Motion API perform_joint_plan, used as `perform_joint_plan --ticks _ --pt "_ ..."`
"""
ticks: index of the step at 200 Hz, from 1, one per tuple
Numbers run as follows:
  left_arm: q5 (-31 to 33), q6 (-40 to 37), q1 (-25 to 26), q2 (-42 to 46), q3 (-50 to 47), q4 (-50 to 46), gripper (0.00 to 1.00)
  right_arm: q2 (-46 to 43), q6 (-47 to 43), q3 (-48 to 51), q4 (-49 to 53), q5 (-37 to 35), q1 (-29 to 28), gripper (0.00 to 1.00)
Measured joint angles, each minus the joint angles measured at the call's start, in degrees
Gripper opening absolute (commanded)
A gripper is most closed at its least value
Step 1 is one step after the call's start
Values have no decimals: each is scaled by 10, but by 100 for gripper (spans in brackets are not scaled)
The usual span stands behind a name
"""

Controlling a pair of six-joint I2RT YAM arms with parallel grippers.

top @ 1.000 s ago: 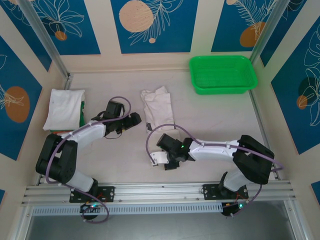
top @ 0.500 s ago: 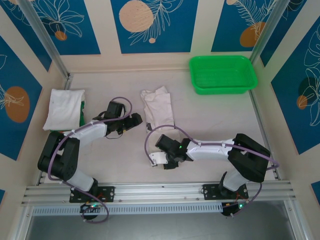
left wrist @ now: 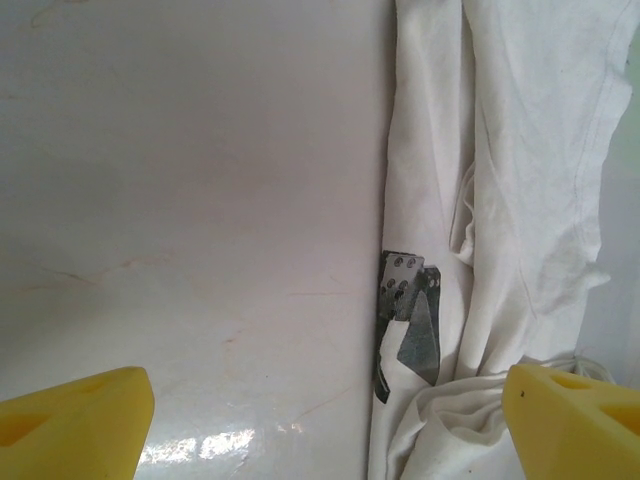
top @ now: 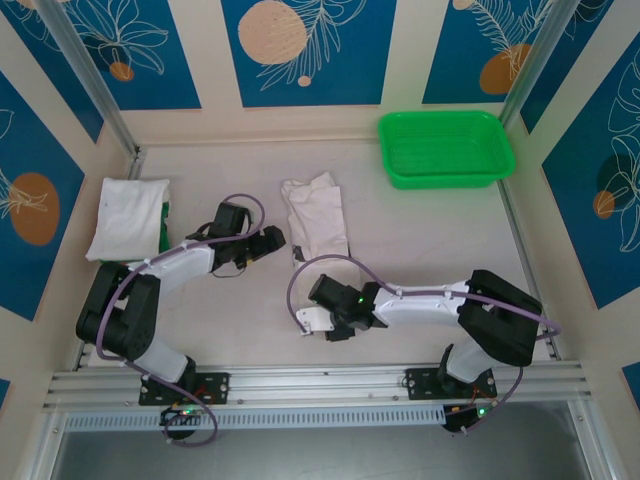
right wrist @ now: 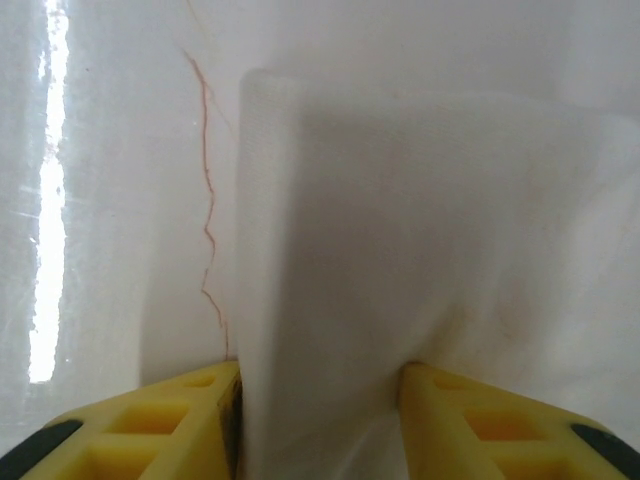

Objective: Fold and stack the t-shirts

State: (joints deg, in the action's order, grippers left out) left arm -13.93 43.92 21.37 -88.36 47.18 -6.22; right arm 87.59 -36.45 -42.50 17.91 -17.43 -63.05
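While in right pincer (right wrist: 320,405), t-shirt edge (right wrist: 400,220).

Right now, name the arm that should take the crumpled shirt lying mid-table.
Left. The left pincer is open, empty and right beside the crumpled t-shirt, facing it. The right pincer is farther off and part open around a t-shirt edge.

- A pale, glossy table top (top: 430,240) is enclosed by walls on the left, far and right sides.
- The walls are covered with blue panels (top: 305,50) printed with orange discs and white leaf outlines, parted by beige strips.
- Slanted metal posts (top: 90,80) are set at the far corners.
- A ribbed metal rail (top: 320,380) is laid along the near edge.
- A thin reddish crack (right wrist: 208,200) and a streak of reflected light (right wrist: 45,200) are shown on the table top.
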Motion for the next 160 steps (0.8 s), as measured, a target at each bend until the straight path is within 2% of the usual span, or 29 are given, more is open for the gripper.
perform_joint_plan --ticks 25,40,68,83,138,160 --pt "0 0 0 0 0 0 90 1 0 0 0 0 1 45" --pt "0 0 0 0 0 1 90 1 1 0 0 1 2 39" --pt "0 0 0 0 0 2 90 1 5 0 1 0 2 18" --pt "0 0 0 0 0 2 90 0 4 -1 2 -2 2 0" --pt "-19 1 0 -24 0 24 91 -28 16 -5 59 9 0 0" --pt "-26 2 3 -47 9 28 85 -64 28 -12 103 33 -3 0"
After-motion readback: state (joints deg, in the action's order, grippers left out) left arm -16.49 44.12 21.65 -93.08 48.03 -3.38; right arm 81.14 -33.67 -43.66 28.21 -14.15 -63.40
